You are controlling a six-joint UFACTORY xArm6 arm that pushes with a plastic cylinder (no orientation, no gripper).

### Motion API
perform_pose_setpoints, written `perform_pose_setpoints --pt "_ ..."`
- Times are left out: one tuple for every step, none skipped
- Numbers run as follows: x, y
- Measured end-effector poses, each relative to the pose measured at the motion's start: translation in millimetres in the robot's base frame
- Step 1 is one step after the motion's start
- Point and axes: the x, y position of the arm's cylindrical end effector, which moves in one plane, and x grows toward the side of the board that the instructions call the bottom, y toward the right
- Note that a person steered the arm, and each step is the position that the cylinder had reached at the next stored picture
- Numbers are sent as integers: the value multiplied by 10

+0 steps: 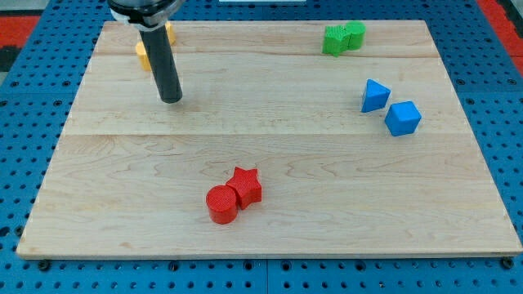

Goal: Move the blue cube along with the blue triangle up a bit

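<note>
The blue cube lies at the view's right on the wooden board. The blue triangle sits just up and left of it, touching or nearly touching. My tip rests on the board at the view's upper left, far to the left of both blue blocks, with nothing touching it.
Two green blocks sit together at the view's top right. A yellow block lies at the top left, partly hidden behind the rod. A red cylinder and a red star touch each other at the bottom centre.
</note>
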Motion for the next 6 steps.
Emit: perform_pose_setpoints --pt "300 628" --pt "903 1407" --pt "914 2661" --pt "871 3464" --pt "-37 2904" --pt "-195 2644"
